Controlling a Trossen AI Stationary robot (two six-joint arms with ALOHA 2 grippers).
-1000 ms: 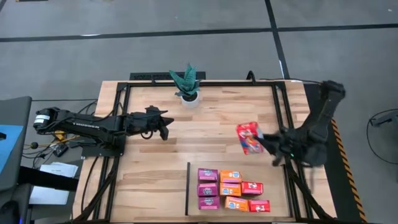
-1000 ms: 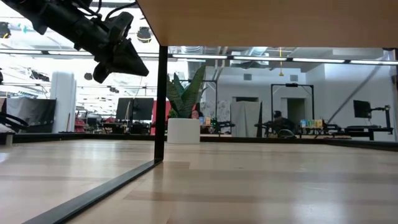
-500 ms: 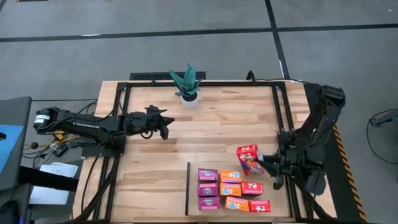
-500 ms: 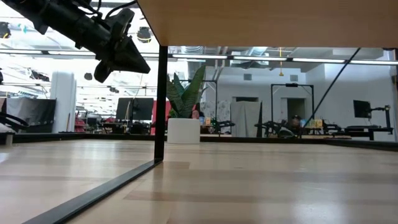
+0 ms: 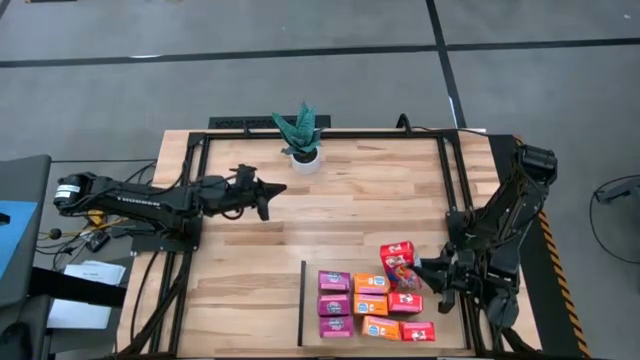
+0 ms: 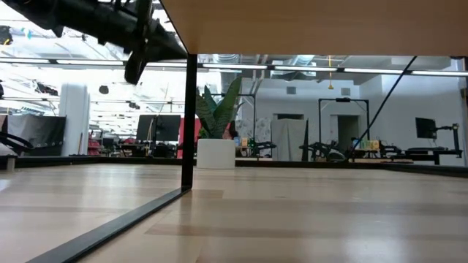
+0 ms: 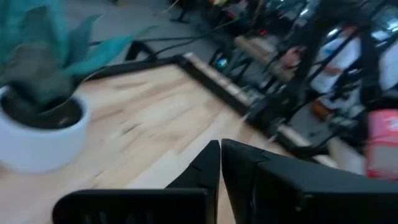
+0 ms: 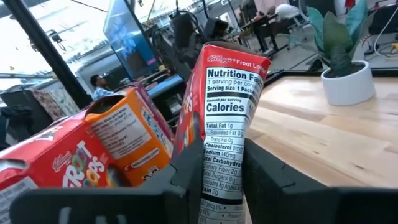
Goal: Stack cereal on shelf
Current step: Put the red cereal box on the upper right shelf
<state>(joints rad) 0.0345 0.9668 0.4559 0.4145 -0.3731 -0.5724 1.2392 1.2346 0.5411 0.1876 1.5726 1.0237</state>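
I have my right gripper point(image 5: 418, 270) pinched on a red cereal box point(image 5: 399, 262), fingers pressed against its broad faces so the nutrition panel faces my wrist camera and the box stands upright. I hold it that way, I judge, so it can go down on end as the last of the red column. The shelf point(image 5: 440, 308) lies just below and ahead of my fingers, its black strip point(image 5: 302, 300) well off on the far side of the rows.

Directly beneath the held box sit two red boxes point(image 5: 405, 302), close under my fingertips; just beyond them stand the orange boxes point(image 5: 370, 305), one orange box nearly touching the carton I carry, and past those the magenta boxes point(image 5: 333, 303). That crowding is what stands in my way: little room for my fingers beside the neighbours.

My left gripper point(image 5: 266, 193) waits well apart, fingers pressed together and empty, near the potted plant point(image 5: 300, 135).
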